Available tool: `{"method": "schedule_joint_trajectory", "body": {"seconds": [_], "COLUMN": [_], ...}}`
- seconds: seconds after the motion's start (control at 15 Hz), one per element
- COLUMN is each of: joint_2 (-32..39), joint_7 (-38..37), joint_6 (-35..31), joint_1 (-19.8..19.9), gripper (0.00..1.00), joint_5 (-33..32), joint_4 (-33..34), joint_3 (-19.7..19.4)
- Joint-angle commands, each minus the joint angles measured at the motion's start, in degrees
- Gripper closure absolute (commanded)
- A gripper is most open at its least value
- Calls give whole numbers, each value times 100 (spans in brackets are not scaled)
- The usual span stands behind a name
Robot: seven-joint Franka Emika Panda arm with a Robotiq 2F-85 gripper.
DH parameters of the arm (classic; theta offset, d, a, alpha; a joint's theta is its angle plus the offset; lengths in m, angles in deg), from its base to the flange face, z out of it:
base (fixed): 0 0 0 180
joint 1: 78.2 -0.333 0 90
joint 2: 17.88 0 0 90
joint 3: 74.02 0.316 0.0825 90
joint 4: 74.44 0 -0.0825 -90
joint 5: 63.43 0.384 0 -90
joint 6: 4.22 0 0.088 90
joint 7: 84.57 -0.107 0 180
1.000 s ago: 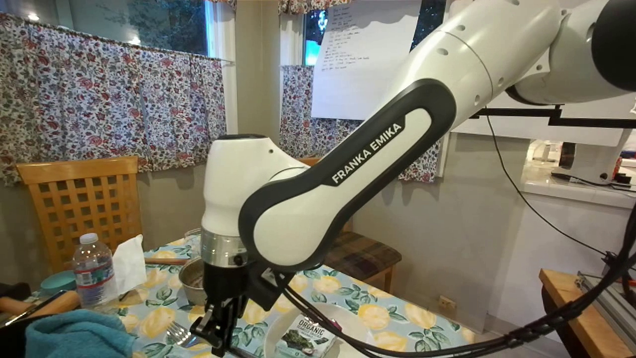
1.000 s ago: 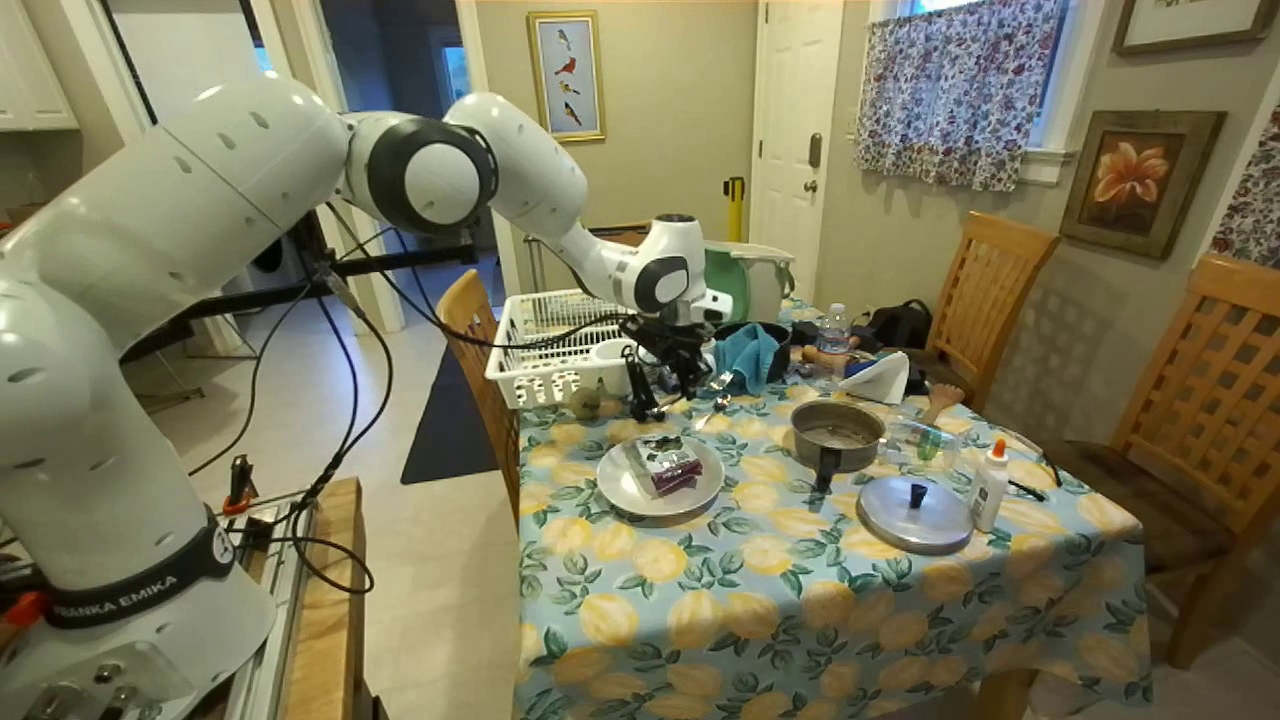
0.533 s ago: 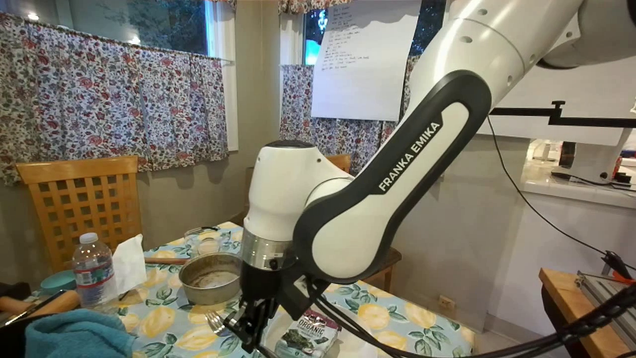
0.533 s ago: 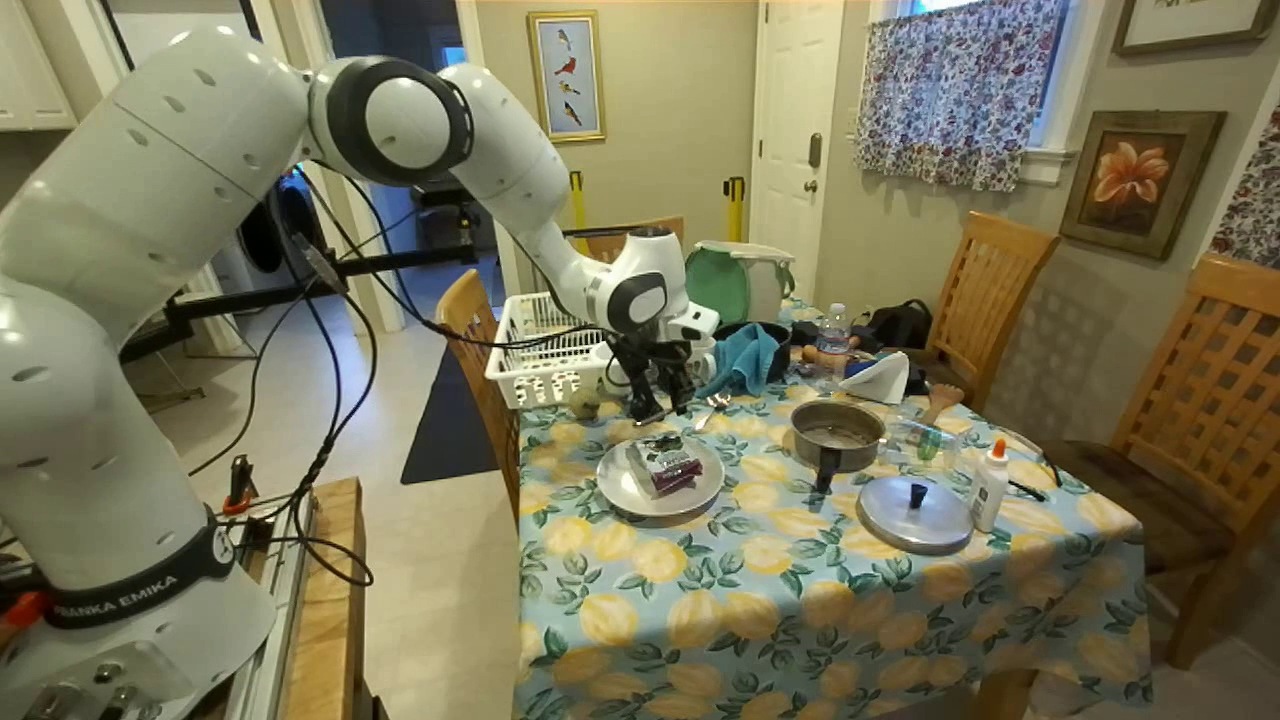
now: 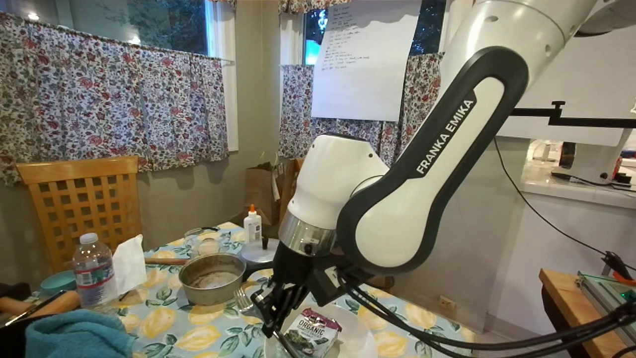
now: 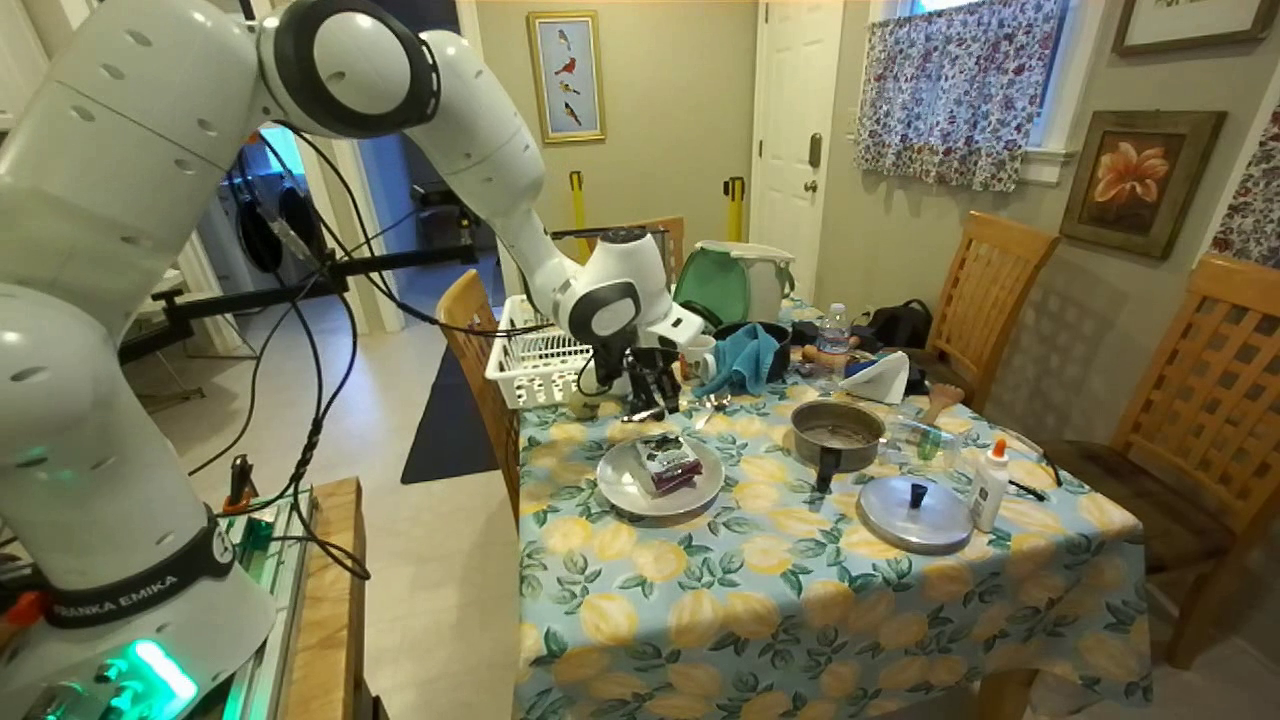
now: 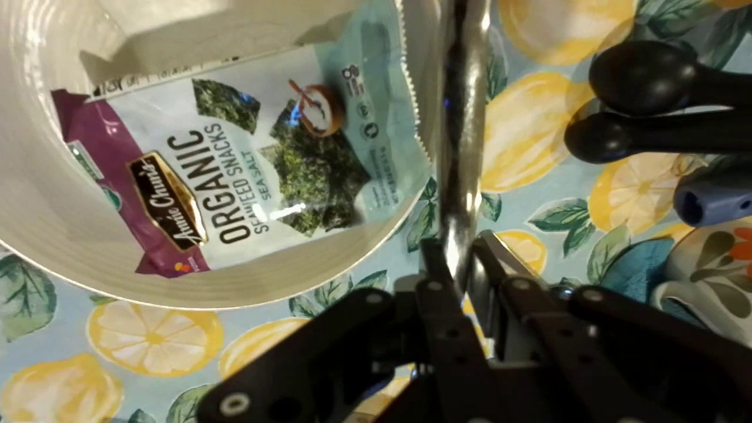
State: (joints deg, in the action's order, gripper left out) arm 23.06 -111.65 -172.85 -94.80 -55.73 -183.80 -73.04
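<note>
My gripper (image 7: 461, 252) is shut on a shiny metal fork; its blurred handle (image 7: 462, 117) stretches away from the fingertips in the wrist view. In an exterior view the fork's tines (image 5: 242, 302) stick out on one side of the gripper (image 5: 271, 315), with the handle on the other. The gripper (image 6: 650, 400) is above the table beside a round white plate (image 6: 617, 492). A seaweed snack packet (image 7: 252, 170), white, teal and purple, lies on the plate (image 7: 194, 294); it shows in both exterior views (image 5: 312, 333) (image 6: 668, 462).
Black measuring spoons (image 7: 640, 79) and a flowered mug (image 7: 714, 270) lie right in the wrist view. A white basket (image 6: 545, 375), blue towel (image 6: 745, 358), pot (image 6: 837, 435), lid (image 6: 915, 515) and glue bottle (image 6: 990, 487) stand around the table, with a water bottle (image 5: 94, 273).
The gripper has moved with the fork, rightward in an exterior view and only slightly leftward in an exterior view, nearer the plate. The wrist has tilted. A green light now shows on the base.
</note>
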Motion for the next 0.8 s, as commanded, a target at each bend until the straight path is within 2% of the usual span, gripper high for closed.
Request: {"method": "schedule_joint_trajectory", "body": {"seconds": [0.0, 0.4, 0.73], "joint_2": [-536, -897, -965], "joint_7": [93, 189, 570], "joint_6": [-160, -110, -202], "joint_1": [140, 309, 534], "gripper": [96, 96, 96], "joint_5": [356, 361, 254], "joint_4": [-760, -1353, -1689], "joint_3": [80, -14, 9]}}
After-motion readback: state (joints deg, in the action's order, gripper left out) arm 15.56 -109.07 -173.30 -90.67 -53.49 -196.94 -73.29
